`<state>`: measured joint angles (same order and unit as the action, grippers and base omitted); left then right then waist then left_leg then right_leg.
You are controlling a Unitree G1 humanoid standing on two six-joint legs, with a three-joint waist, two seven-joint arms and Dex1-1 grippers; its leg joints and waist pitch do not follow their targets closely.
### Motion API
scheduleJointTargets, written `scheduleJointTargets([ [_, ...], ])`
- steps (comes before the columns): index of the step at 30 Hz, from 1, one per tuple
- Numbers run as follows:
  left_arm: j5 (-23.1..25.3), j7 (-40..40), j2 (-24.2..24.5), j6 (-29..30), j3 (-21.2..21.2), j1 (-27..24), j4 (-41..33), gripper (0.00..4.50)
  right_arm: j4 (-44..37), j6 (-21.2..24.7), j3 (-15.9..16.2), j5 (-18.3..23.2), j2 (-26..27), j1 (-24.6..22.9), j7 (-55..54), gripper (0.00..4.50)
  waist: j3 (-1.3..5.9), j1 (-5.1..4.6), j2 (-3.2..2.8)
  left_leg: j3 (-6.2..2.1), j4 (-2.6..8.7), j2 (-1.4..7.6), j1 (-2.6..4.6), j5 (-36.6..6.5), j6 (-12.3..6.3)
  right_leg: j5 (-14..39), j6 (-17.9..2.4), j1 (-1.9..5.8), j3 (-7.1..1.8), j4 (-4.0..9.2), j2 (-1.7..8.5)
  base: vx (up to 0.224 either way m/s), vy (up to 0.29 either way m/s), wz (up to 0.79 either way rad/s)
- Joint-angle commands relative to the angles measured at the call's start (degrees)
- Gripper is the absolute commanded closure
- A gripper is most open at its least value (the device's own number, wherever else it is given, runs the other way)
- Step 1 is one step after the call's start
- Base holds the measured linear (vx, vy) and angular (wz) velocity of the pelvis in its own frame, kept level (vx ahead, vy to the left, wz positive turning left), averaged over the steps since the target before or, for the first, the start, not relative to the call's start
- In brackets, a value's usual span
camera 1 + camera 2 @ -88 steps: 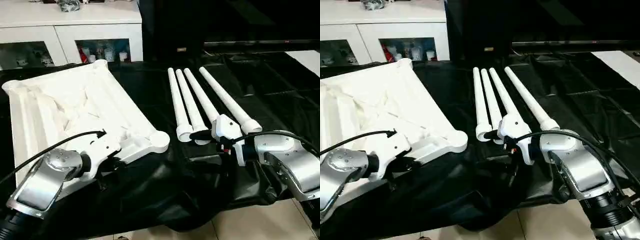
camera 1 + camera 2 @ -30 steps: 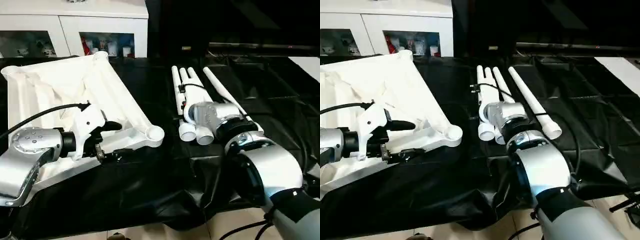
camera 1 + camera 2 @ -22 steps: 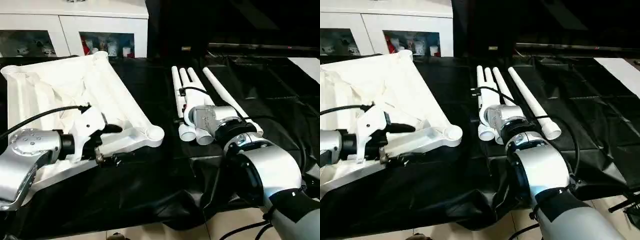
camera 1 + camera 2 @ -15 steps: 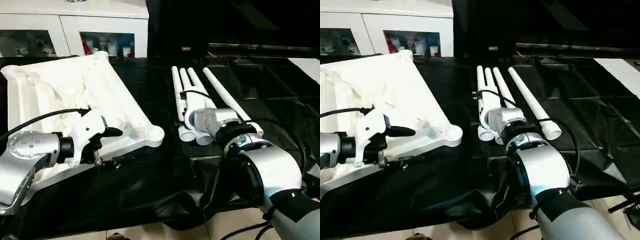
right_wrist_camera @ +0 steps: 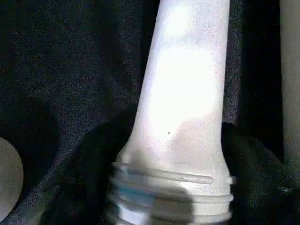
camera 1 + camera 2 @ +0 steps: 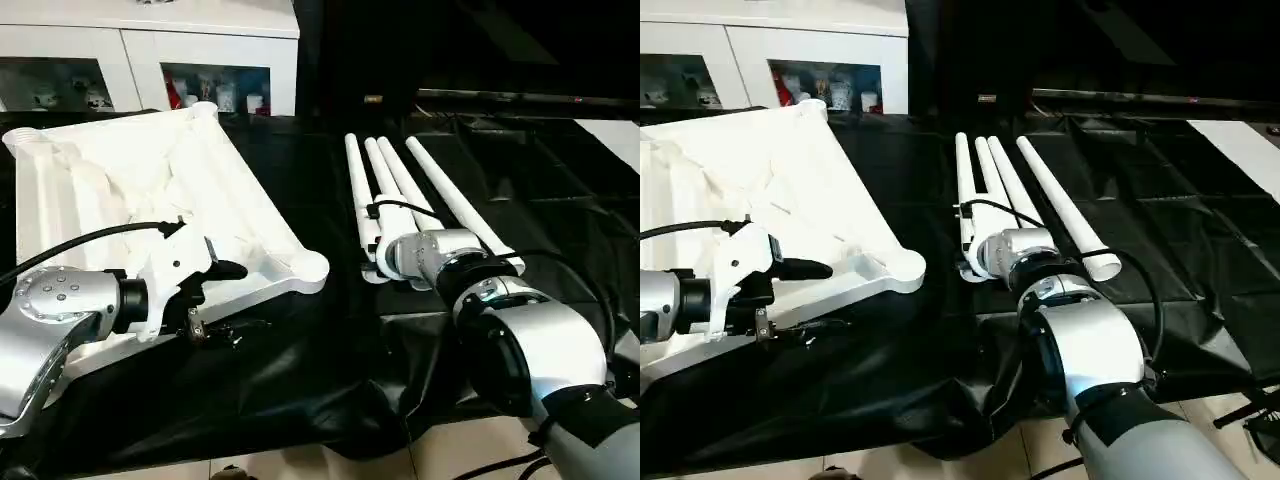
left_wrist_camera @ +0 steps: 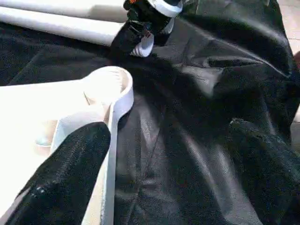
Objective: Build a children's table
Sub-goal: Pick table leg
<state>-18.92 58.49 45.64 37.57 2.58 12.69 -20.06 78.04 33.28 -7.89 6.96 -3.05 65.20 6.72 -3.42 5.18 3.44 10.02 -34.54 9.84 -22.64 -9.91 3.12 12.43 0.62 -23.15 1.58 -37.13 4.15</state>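
Straddling 1 leg at its thick threaded end, right claw looks half closed, grip uncertain; leg's long axis runs toward upper frame; left claw wide open, empty

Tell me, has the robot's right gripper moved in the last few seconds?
Yes. The right gripper has swung in from beside the legs and now straddles one leg's wide end.

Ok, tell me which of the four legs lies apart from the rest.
The rightmost leg: it lies alone on the black sheet, with a gap between it and the other three legs, which lie bunched together.
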Motion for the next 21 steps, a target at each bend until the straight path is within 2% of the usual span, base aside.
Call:
scheduleJointTargets([
  [1, -0.49, 0.04, 0.68, 0.36, 0.48, 0.69, -0.83, 0.00, 0.10, 0.55, -1.20, -0.22, -1.09, -0.74, -0.38, 1.54, 4.07, 0.16, -1.38, -0.31, 4.15, 2.41, 1.70, -8.80, 4.61, -0.81, -11.91, 2.20, -1.82, 2.98, 3.18, 0.000, 0.000, 0.00],
  [8, -0.86, 0.03, 0.58, 0.26, -0.08, 1.78, -0.03, 0.00, -0.17, -0.63, -3.74, 1.48, -1.59, -0.10, -1.48, 1.69, 4.13, 0.25, -1.71, -0.34, 4.15, 2.51, 1.75, -9.21, 5.47, -1.63, -12.22, 2.31, -1.48, 2.87, 3.21, 0.000, 0.000, 0.00],
  [9, -1.65, -0.83, -0.13, 0.87, -0.94, 1.49, -0.59, 0.00, -0.35, -1.03, -4.68, 2.22, -1.86, 0.08, -1.43, 1.69, 4.14, 0.28, -2.17, -0.42, 4.16, 2.50, 1.78, -10.00, 5.83, -1.35, -12.21, 2.28, -1.40, 2.85, 3.21, 0.000, 0.000, 0.00],
  [12, -2.21, -2.23, -1.28, 1.35, -1.76, 1.29, -0.88, 0.00, -0.58, -1.63, -5.74, 2.87, -2.13, 0.11, -1.42, 1.69, 4.17, 0.27, -1.94, -0.46, 4.16, 2.48, 1.62, -9.85, 5.84, -2.22, -12.48, 2.46, -1.35, 2.77, 3.17, 0.000, 0.000, 0.00],
  [13, -2.21, -2.23, -1.28, 1.35, -1.76, 1.29, -0.88, 0.00, -0.58, -1.63, -5.74, 2.87, -2.13, 0.11, -1.42, 1.69, 4.17, 0.28, -2.08, -0.48, 4.17, 2.53, 1.65, -10.12, 5.95, -2.18, -12.50, 2.44, -1.34, 2.84, 3.19, 0.000, 0.000, 0.00],
  [15, -2.54, -6.41, -5.29, 1.20, -3.37, 1.85, 0.30, 0.00, -1.20, -3.42, -6.15, 2.80, -2.72, -0.15, -0.06, 1.69, 4.20, 0.25, -1.99, -0.48, 4.15, 2.59, 1.56, -10.24, 6.00, -2.47, -12.80, 2.61, -1.35, 2.85, 3.27, 0.000, 0.000, 0.00],
  [18, -1.97, -10.93, -9.08, 0.13, -4.44, 2.83, 1.60, 0.00, -2.28, -6.05, -5.75, 2.23, -3.29, -0.49, 3.09, 1.70, 4.32, 0.48, -2.39, -0.54, 4.01, 2.56, 1.54, -10.15, 5.59, -3.28, -12.88, 2.71, -1.25, 2.84, 3.27, 0.000, 0.000, 0.00],
  [20, -2.27, -14.91, -12.12, 0.41, -5.62, 3.87, 2.55, 0.00, -3.34, -8.87, -5.74, 2.44, -3.80, -1.28, 5.11, 1.71, 4.36, 0.50, -3.23, -0.68, 3.92, 2.56, 1.54, -10.61, 5.58, -3.78, -12.93, 2.69, -1.17, 2.78, 3.29, 0.000, 0.000, 0.00],
  [21, -2.67, -16.59, -13.63, 0.32, -6.25, 4.35, 2.94, 0.00, -3.86, -9.93, -5.84, 2.71, -4.01, -1.64, 6.18, 1.71, 4.49, 0.54, -2.98, -0.69, 3.81, 2.57, 1.61, -9.80, 5.20, -4.91, -13.35, 2.78, -1.12, 2.80, 3.27, 0.000, 0.000, 0.00],
])
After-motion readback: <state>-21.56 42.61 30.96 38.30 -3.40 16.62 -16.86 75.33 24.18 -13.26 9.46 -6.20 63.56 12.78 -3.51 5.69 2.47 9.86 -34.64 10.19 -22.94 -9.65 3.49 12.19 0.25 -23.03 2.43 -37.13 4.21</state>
